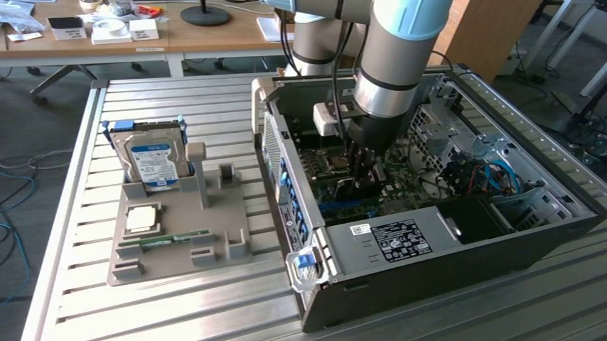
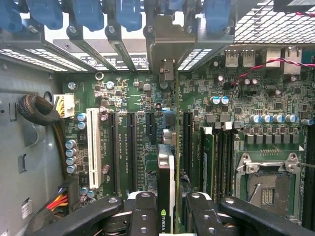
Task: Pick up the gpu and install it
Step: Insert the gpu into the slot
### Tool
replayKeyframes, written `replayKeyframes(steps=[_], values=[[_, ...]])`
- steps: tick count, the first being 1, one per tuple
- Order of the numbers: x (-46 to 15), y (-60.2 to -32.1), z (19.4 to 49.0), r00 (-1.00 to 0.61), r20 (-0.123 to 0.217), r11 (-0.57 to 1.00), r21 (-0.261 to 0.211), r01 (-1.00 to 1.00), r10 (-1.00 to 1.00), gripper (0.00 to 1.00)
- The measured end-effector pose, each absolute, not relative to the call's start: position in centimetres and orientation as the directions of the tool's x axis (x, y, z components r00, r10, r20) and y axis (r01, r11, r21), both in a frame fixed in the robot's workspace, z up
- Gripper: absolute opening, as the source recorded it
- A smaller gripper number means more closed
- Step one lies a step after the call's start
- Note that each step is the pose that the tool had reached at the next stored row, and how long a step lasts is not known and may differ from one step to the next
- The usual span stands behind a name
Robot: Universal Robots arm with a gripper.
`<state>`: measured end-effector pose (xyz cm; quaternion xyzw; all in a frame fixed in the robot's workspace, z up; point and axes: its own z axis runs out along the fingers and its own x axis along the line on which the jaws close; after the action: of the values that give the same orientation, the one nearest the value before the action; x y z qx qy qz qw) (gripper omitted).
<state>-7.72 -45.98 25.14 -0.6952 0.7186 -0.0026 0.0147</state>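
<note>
1. Inside the computer case (image 1: 455,270), which is laid open on the table (image 1: 190,312), the hand (image 1: 365,177) is seen reaching down close over the motherboard (image 2: 142,93).
2. The gpu (image 2: 166,167) is pinched on edge between the hand's black fingers (image 2: 142,216); a logo is seen on the gripped end.
3. The card is lined up lengthwise with the black expansion slots (image 2: 132,142) in the case, with its silvery bracket (image 2: 167,44) at the case's rear wall among the blue latches (image 2: 88,12).
4. Contact between the card's lower edge and a slot cannot be told.
5. Outside the case, on the exterior view's left, a grey holder (image 1: 223,249) is set on the table. A hard drive (image 1: 152,160) stands upright in it and a RAM stick (image 1: 175,240) lies flat.
</note>
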Motion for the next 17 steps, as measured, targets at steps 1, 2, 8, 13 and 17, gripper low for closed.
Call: replayKeyframes(steps=[1, 2, 8, 13, 17], values=[[-7.71, -45.98, 25.14, -0.032, -0.017, 0.032, -0.025, -0.999, -0.999, 0.27], [-7.71, -45.98, 25.13, -0.030, -0.017, 0.031, -0.026, -0.999, -0.999, 0.27], [-7.89, -45.97, 25.11, -0.022, -0.018, 0.023, -0.032, -0.999, -1.000, 0.27], [-8.06, -45.97, 25.10, -0.022, -0.018, 0.022, -0.033, -0.999, -1.000, 0.27], [-8.07, -45.97, 24.97, -0.018, -0.018, 0.019, -0.034, -0.999, -1.000, 0.27]])
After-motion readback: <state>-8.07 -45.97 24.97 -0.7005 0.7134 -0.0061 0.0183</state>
